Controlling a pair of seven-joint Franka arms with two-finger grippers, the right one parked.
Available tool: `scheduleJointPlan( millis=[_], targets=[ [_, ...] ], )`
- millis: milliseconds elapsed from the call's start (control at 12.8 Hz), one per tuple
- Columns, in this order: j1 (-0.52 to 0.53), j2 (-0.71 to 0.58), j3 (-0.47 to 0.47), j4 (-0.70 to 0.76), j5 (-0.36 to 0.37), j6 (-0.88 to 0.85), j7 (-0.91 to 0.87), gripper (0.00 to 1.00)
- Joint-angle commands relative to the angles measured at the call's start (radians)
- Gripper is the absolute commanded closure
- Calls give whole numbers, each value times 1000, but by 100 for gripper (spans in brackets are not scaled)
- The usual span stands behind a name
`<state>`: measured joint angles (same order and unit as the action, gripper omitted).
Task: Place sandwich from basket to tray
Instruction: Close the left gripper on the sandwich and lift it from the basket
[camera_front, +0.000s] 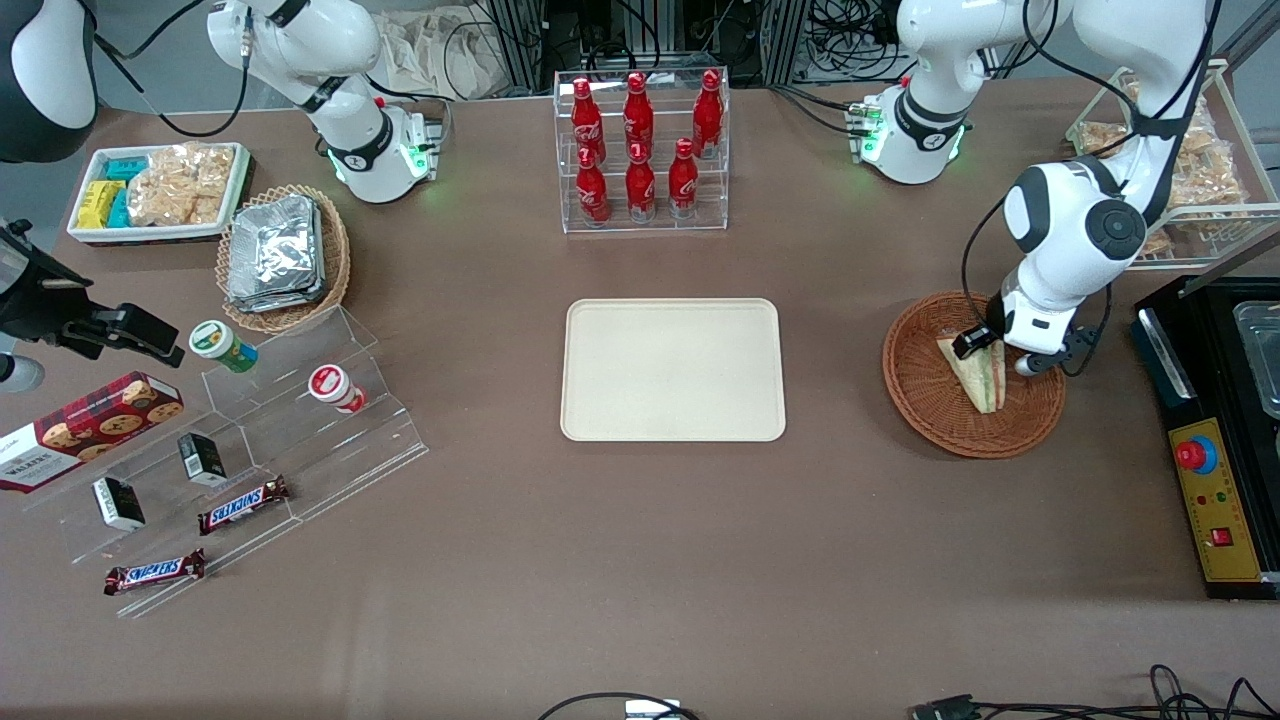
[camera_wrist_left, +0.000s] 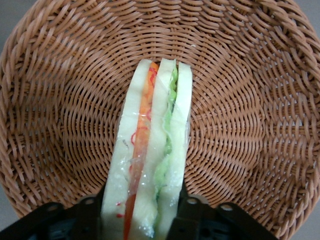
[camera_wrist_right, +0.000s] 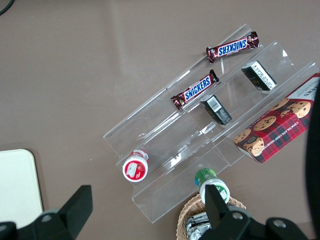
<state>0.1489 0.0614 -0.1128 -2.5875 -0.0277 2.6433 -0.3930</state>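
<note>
Gripper (camera_front: 990, 352) down inside basket (camera_front: 925, 395), fingers (camera_wrist_left: 87, 217) either side of sandwich (camera_front: 978, 375), closing on wedge at its wide end. Pads not yet closed on wrap on both bread faces.

Sandwich (camera_wrist_left: 150, 150) in basket (camera_wrist_left: 60, 100), standing on edge, layers showing: white bread, orange-red strip, green strip. Pointed end aimed at basket centre and nearer front cam than gripper. Underside contact w/ wicker: can't tell.

Rel. to basket:
- tray (camera_front: 672, 370) beside it, toward parked arm's end of table, well apart, nothing on it, flat on tabletop.
- cola bottle rack (camera_front: 641, 150) farther from front cam, past tray level.
- black control box w/ red button (camera_front: 1205, 470) just beside it at working arm's end.
- wire rack w/ snack bags (camera_front: 1190, 160) farther from front cam, same end.

Parked-arm end, well apart from basket: tan basket w/ foil packs (camera_front: 280, 255), white snack tray (camera_front: 155, 190), clear stepped stand (camera_front: 300, 440) w/ two Snickers bars (camera_wrist_right: 195, 91), two small cups, two dark boxes, cookie box (camera_front: 85, 425) next to it.
</note>
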Motion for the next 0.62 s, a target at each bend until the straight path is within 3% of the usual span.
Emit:
scheduleJointPlan(
  millis=[0,390,545],
  targets=[
    [5,14,-4,10,5,12,-7,100],
    [5,-21,-4,15,6,-8,6,100],
    [5,-90,-4,35,6,-124,17,100]
  ],
)
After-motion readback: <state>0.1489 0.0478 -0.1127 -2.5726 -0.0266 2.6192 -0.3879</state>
